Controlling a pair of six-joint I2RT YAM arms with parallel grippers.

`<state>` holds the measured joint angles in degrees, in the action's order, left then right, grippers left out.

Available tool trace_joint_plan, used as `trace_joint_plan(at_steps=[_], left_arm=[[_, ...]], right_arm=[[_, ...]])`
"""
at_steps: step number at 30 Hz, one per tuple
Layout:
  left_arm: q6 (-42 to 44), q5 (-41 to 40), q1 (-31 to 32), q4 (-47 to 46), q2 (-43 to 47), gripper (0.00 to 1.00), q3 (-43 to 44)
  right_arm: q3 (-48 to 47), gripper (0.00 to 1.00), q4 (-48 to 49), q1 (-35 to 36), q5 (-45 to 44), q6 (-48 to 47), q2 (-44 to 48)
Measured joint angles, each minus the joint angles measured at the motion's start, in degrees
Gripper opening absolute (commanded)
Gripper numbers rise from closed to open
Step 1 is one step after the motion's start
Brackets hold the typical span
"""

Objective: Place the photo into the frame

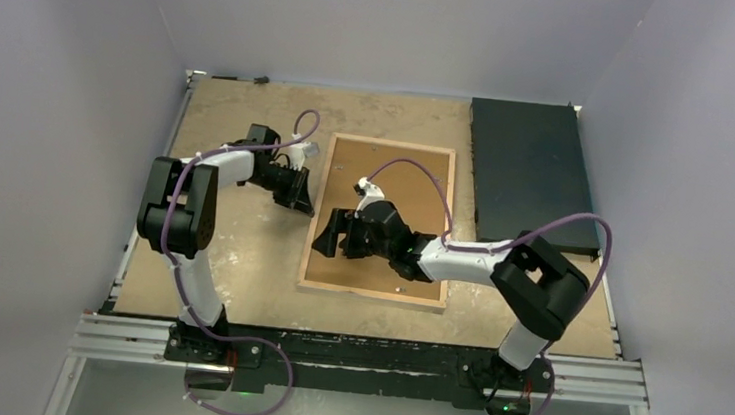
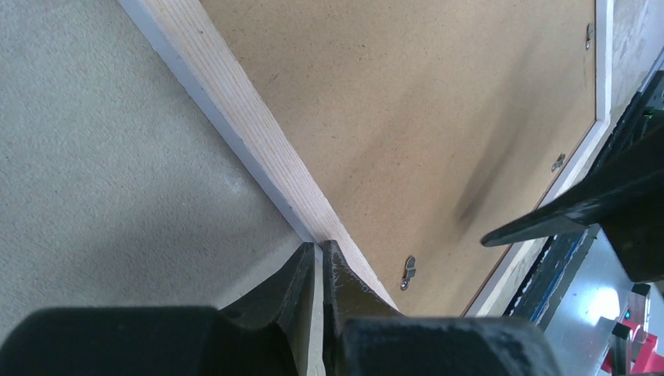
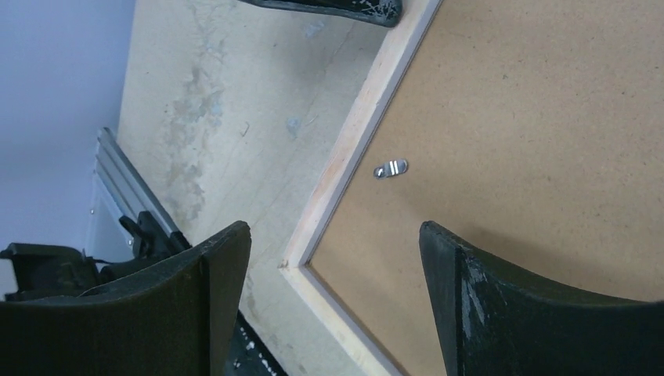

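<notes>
The frame (image 1: 371, 293) lies back-up on the table, its light wood rail (image 2: 235, 102) around a plain brown backing board (image 1: 347, 166). The photo is hidden. My left gripper (image 1: 302, 202) sits at the frame's left rail, and its jaws (image 2: 322, 249) are shut on the thin white outer edge. My right gripper (image 1: 333, 233) hovers open over the frame's near-left corner (image 3: 294, 262), with the rail (image 3: 368, 117) and board (image 3: 532, 117) showing between its fingers. Nothing is held in it.
A black rectangular mat (image 1: 527, 171) lies at the back right of the table. Small metal turn clips (image 2: 407, 272) (image 3: 390, 168) sit on the board near the rail. The right arm's cable loops over the frame. Walls close in on three sides.
</notes>
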<state>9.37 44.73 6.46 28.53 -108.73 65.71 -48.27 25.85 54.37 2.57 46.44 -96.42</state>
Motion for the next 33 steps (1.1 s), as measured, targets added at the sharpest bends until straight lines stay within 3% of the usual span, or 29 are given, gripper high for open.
trace_joint_plan(at_steps=[10, 33], left_arm=[[-0.37, 0.04, 0.0, 0.2, 0.0, 0.0, 0.0], [-0.28, 0.02, 0.0, 0.28, 0.02, 0.0, 0.0]], right_arm=[[-3.3, 0.79, 3.58, 0.02, 1.42, 0.5, -7.39], [-5.75, 0.78, 4.96, 0.11, 3.28, 2.25, -11.21]])
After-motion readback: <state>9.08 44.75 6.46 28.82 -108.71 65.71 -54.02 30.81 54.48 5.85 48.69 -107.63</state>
